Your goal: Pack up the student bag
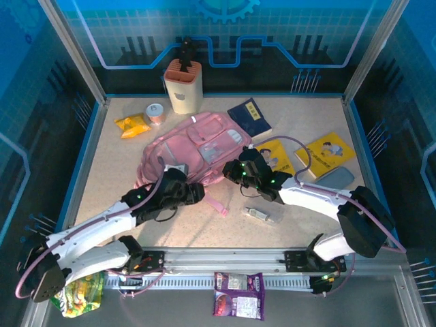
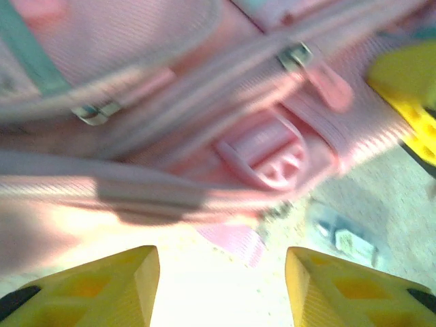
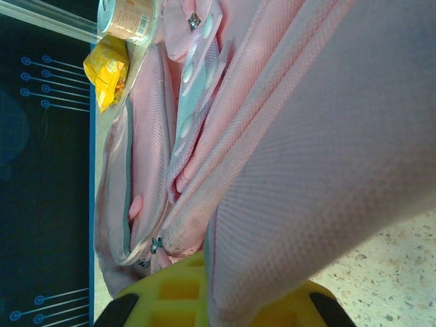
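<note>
**Bench** (image 1: pixel 102 197): speckled and level. It carries the bag and loose items around it.

**Student bag** (image 1: pixel 197 143): lies flat near the middle of the bench, front pockets upward, a strap end trailing toward the near edge.
- The fabric is soft, creased and slumped.
- I judge it light, with no stiffness of its own.
- It is likely to fold and drag rather than lift as one piece, and any opening will sag shut unless held apart.
- The woven surface looks grippy, not slippery, and nothing about it appears fragile.
- Best holds, in my judgement: the hemmed edge beside a zip, the webbing loop (image 2: pixel 269 160), or a strap. A broad panel would only bunch up.

**Right hand** (image 1: pixel 237 170): at the bag's right edge, pressed together on a fold of pink fabric. The wrist view shows this fold running over its yellow fingers (image 3: pixel 170 293).

**Left hand** (image 2: pixel 221 286): spread, nothing between the fingers, just short of the bag's near side and facing the loop and zips.

**Yellow books** (image 1: pixel 330 153): lie to the bag's right, with a dark book (image 1: pixel 250 117) beyond the bag.

**Zip pulls** (image 2: pixel 294 56): small metal tabs. I judge them too small for a sure pinch, so the seam beside them is the safer hold.
</note>
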Available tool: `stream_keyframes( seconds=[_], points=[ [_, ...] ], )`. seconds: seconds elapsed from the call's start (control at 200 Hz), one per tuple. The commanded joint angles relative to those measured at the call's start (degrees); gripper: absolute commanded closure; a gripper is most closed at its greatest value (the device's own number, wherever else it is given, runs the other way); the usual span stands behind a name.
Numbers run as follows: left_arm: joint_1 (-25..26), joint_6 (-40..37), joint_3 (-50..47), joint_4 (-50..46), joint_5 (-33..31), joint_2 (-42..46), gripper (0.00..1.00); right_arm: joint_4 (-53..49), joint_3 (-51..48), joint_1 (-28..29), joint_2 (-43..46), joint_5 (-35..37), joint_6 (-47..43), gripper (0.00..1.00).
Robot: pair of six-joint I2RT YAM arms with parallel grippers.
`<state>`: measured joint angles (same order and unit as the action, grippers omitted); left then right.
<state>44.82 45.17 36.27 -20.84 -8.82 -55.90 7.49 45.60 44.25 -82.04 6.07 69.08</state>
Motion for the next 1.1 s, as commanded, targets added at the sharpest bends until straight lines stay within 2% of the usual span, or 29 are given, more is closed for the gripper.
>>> stream_keyframes(
  seconds=[0.0, 0.115, 0.39, 0.685, 1.096],
  points=[
    [4.8, 4.6, 2.4, -2.0, -4.0, -2.0, 0.48, 4.7, 0.6, 0.8, 1.1, 0.7, 2.3, 1.00],
    [8.9, 4.2, 4.8, -1.4, -9.0, -7.0, 0.48, 4.3, 0.9, 0.9, 0.9, 0.5, 2.1, 1.00],
    [9.7, 1.3, 8.6, -3.6, -19.0, -15.4, 0.49, 4.2, 1.2, 0.8, 1.3, -0.9, 2.3, 1.00],
    [8.5, -0.8, 10.8, 1.8, -18.2, -20.2, 0.54, 4.9, 0.9, 0.9, 0.7, -2.4, 3.2, 1.00],
    [6.7, 1.7, 12.8, 3.1, -19.1, -23.4, 0.70, 5.7, 0.1, 1.0, 0.8, -2.6, 3.1, 1.00]
  ],
)
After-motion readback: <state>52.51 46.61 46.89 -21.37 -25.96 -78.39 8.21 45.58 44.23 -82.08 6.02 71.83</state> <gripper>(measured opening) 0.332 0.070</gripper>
